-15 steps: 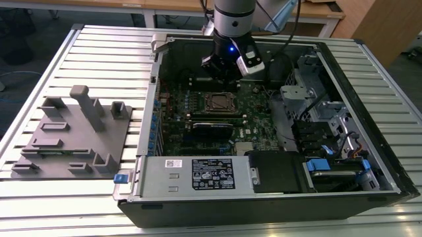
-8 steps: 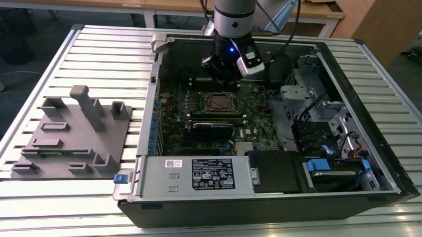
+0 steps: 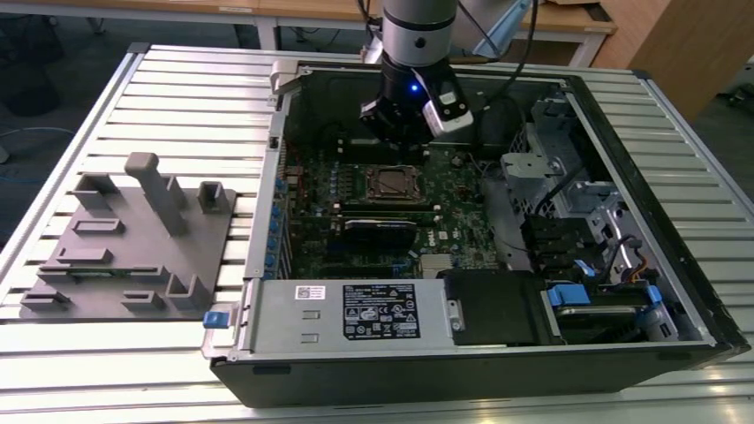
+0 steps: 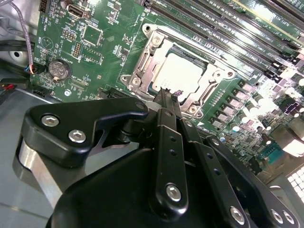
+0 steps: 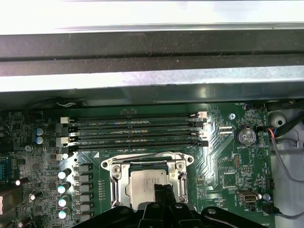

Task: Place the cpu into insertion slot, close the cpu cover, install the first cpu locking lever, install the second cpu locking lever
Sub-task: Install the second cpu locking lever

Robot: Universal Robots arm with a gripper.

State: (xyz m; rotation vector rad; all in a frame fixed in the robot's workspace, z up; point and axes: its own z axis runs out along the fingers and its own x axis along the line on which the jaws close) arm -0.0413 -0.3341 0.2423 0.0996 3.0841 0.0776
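1. A ribbed metal table (image 3: 177,97) filled the room's middle, with wooden desks behind it; on it lay an open computer case (image 3: 659,291), and at the exterior view's left of that a grey fixture block (image 3: 130,247).
2. Inside the case the green board (image 3: 460,221) lay flat, a power supply (image 3: 353,314) with a white label along the near wall and a blue-tabbed drive bay (image 3: 595,296) at the exterior view's right.
3. The arm (image 3: 418,35) came straight down into the case, a blue light glowing on its wrist.
4. The gripper (image 4: 168,97) hung just above the edge of the slot (image 4: 142,71) — its fingers (image 5: 161,194) pressed together to a narrow point, nothing pinched between them.
5. The cpu (image 4: 183,73) already sat in the slot, its pale face showing in both wrist views.
6. The cover (image 5: 121,178) lay down flat around the cpu, its window framing the chip.
7. I could not tell from here whether either locking lever was latched.
8. Four long black memory slots (image 5: 137,133) ran beside the slot in the first wrist view, and a coin battery (image 5: 245,137) sat near their end.
9. A row of silver-topped capacitors (image 5: 64,190) stood on the board just beside the cover.
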